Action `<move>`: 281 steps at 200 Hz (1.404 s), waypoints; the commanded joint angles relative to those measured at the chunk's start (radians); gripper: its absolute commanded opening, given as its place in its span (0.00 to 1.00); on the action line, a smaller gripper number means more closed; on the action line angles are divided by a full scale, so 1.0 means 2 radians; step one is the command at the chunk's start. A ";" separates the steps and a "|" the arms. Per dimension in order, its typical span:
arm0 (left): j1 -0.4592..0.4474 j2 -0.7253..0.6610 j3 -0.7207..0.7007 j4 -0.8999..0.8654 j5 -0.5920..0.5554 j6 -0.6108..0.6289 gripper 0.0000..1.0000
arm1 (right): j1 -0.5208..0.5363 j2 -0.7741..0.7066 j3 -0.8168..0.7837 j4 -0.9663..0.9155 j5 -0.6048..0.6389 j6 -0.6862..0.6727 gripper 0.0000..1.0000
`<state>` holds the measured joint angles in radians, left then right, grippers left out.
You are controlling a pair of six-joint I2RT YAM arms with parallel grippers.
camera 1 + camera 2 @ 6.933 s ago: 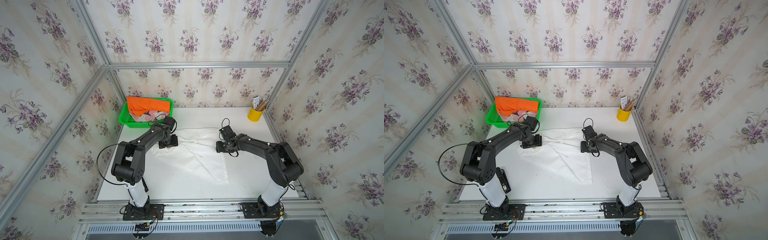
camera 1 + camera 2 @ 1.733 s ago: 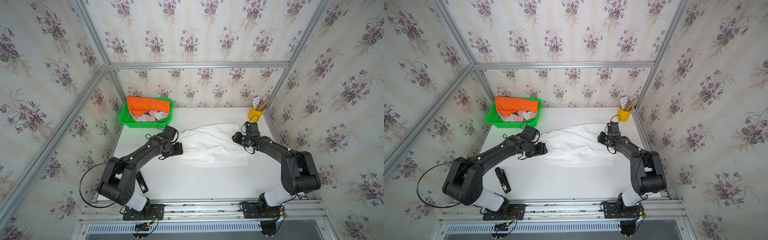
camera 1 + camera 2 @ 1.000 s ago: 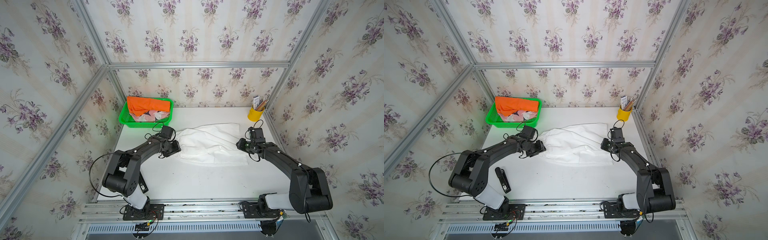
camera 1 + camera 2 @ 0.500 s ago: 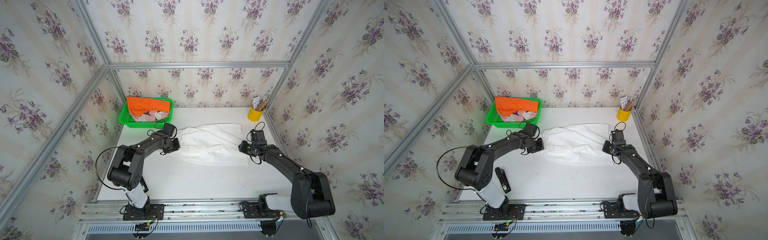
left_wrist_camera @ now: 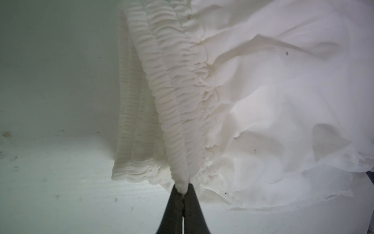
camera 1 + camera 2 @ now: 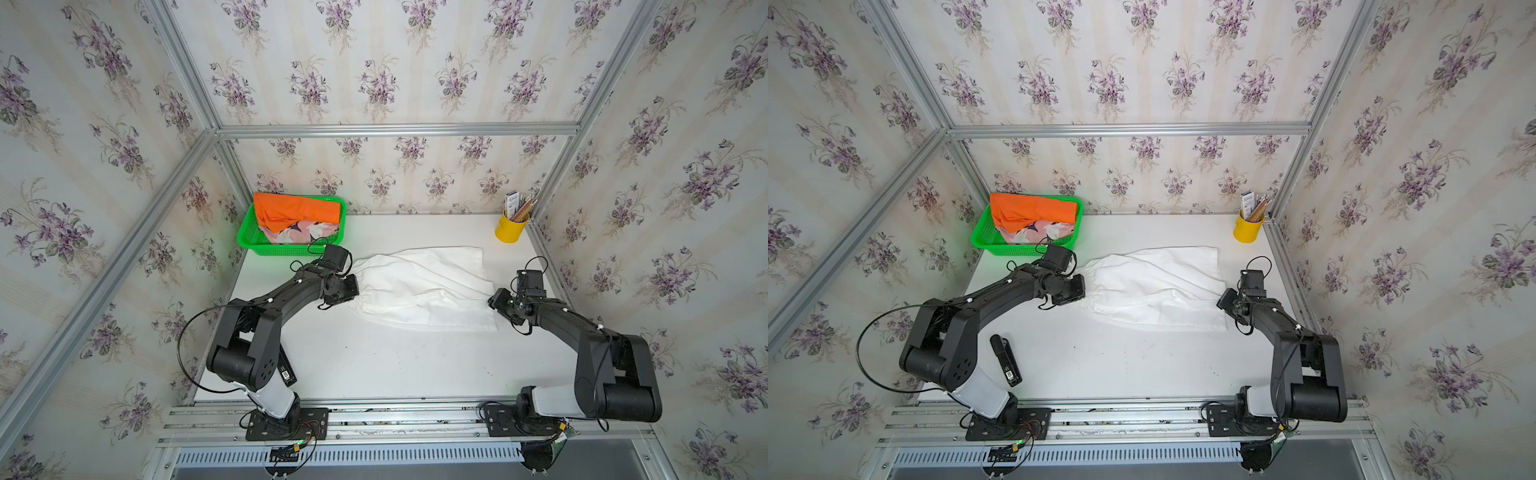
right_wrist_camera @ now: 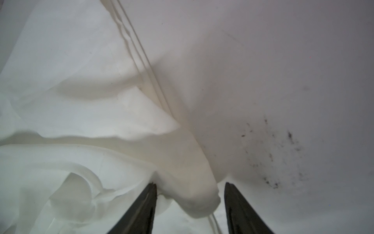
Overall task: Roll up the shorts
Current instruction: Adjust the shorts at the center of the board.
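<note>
Item, nearest: a black handheld device (image 6: 1005,360) lying on the white table (image 6: 374,361) beside my left arm's base. Item, mid-table: the white shorts (image 6: 419,286), rumpled, with my left gripper (image 5: 183,197) clenched on the gathered waistband and my right gripper (image 7: 190,184) released, jaws parted astride a fold at the opposite edge. Item, far: a green basket (image 6: 291,250) in the back left corner holding the orange shorts (image 6: 295,212) atop the pink printed shorts (image 6: 299,232), and a yellow cup (image 6: 511,230) in the back right corner.

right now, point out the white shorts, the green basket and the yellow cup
white shorts (image 6: 424,291): in a top view, middle of the spread cloth
green basket (image 6: 282,249): in a top view, on its front wall
yellow cup (image 6: 510,230): in a top view, on its outer wall
</note>
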<state>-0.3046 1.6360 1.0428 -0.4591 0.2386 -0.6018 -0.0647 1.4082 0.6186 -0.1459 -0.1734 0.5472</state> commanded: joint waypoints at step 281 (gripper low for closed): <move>0.008 -0.054 0.009 -0.035 -0.010 0.024 0.03 | -0.099 0.052 0.041 0.003 -0.178 0.263 0.00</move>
<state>-0.3031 1.5459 1.0325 -0.4904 0.2165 -0.5842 -0.2630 1.5322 0.6910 -0.1513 -0.5076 1.0931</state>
